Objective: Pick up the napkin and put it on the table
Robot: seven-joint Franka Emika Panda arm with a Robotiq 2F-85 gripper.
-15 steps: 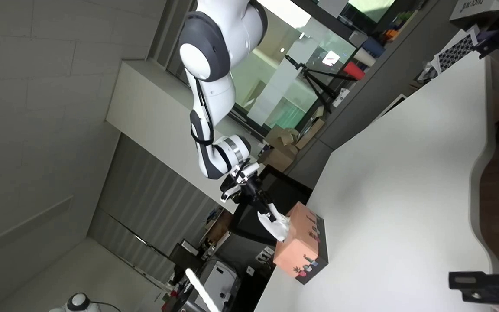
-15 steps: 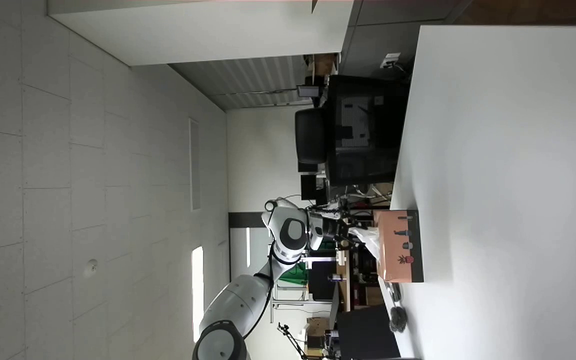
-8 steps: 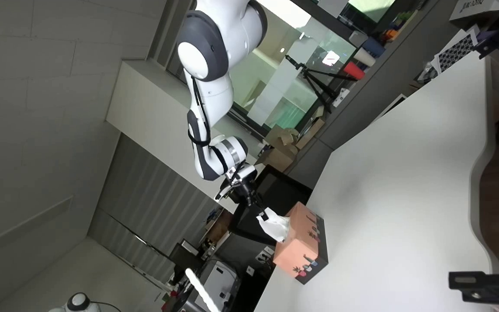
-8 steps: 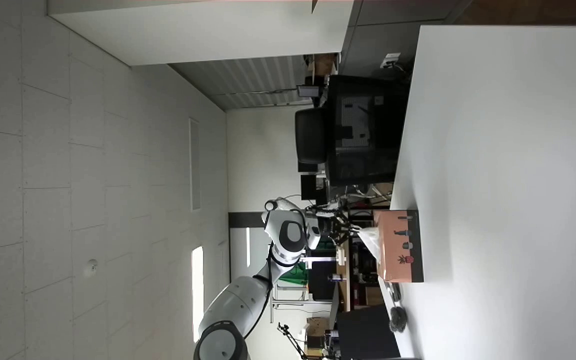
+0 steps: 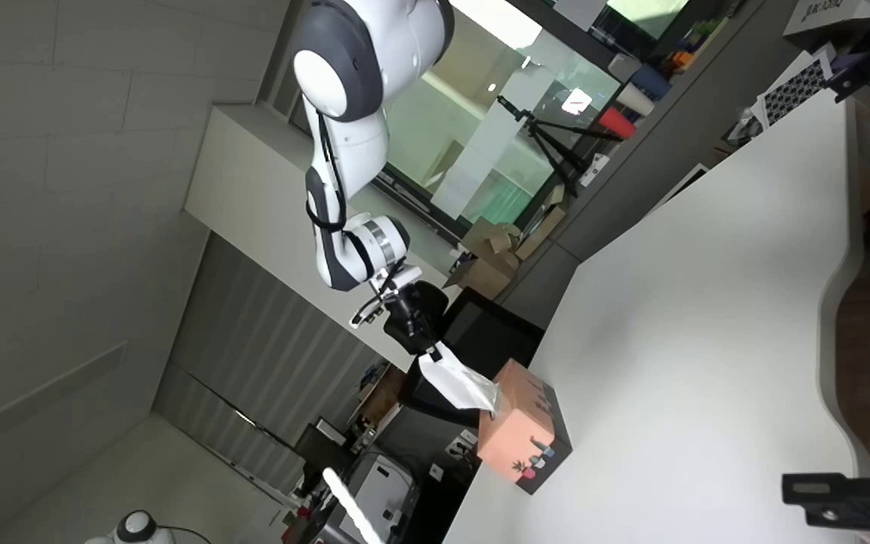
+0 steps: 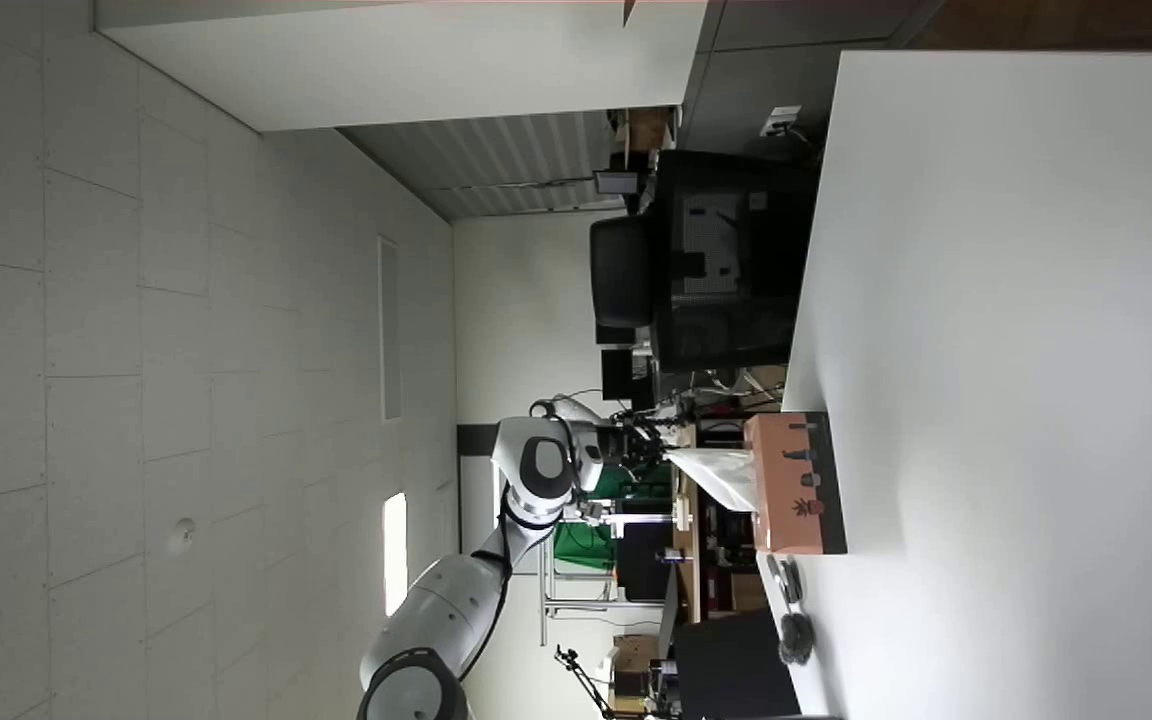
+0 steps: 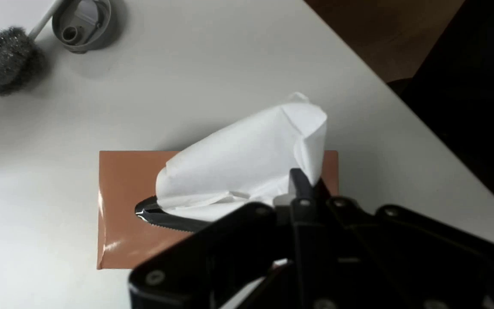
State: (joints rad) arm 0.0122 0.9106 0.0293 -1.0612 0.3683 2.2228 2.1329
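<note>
The white napkin (image 7: 238, 154) is drawn far out of the slot of an orange tissue box (image 7: 122, 240). My gripper (image 7: 312, 182) is shut on the napkin's upper end, its fingertips pinching the paper. In both exterior views the napkin (image 5: 459, 381) stretches as a white strip between the gripper (image 5: 435, 351) and the box (image 5: 514, 438), its lower end still inside the slot. The box sits near the edge of the white table (image 6: 1016, 350) and looks slightly tilted. How much napkin stays inside the box is hidden.
Beside the box on the table lie a grey lid (image 7: 86, 25) and a fuzzy grey brush (image 7: 4, 60). A black chair (image 6: 736, 260) stands just past the table's edge. A black bracket (image 5: 835, 495) sits at the opposite side of the table.
My gripper has closed on the napkin and moved up away from the box, pulling a longer stretch of paper out. The box has shifted a little, one end seeming slightly raised.
</note>
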